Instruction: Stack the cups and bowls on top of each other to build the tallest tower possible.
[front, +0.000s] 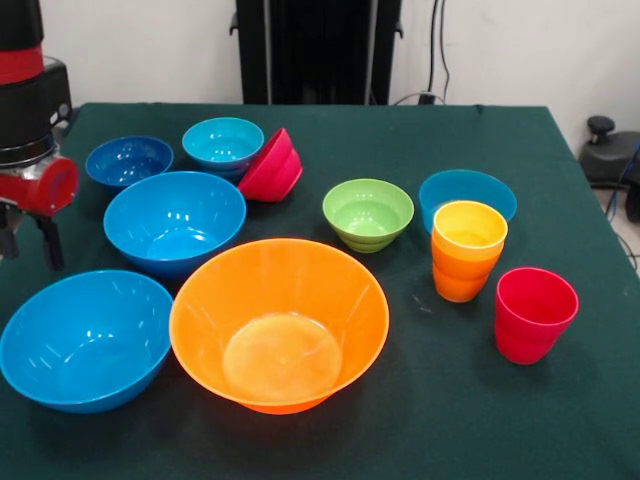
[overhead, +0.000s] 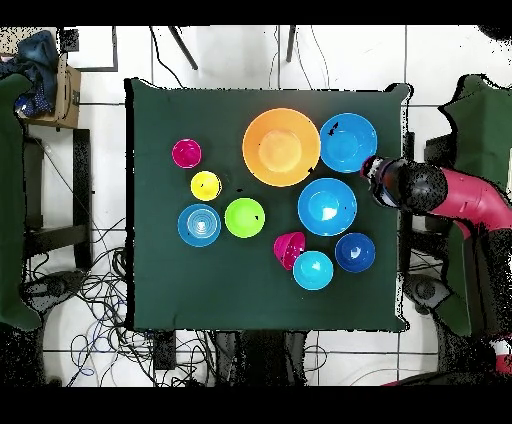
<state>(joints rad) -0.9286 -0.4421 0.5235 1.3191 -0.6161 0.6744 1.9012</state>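
Stacking has not begun, by the look of it: every bowl and cup sits apart on the green table (front: 560, 420), nothing nested except a yellow cup (front: 468, 240) seated in an orange cup (front: 458, 278) at right of centre in the front view. The big orange bowl (front: 279, 322), the likely base of the tower, stands at lower centre, flanked by one large blue bowl (front: 85, 338) at lower left and another large blue bowl (front: 175, 220) just above it. Further up lie a small dark-blue bowl (front: 129, 160), a light-blue bowl (front: 223, 144) and a red bowl (front: 271, 168) tipped on its side against it. A green bowl (front: 368, 213) sits mid-frame, a blue bowl (front: 467, 196) behind the cups, and a red cup (front: 534, 314) at lower right. The gripper (front: 28, 238) hangs at the left edge, beside the large blue bowls; its two dark fingers show spread apart and hold nothing. Next, I judge, it needs to come down on the rim of one large blue bowl and carry it into the orange bowl.
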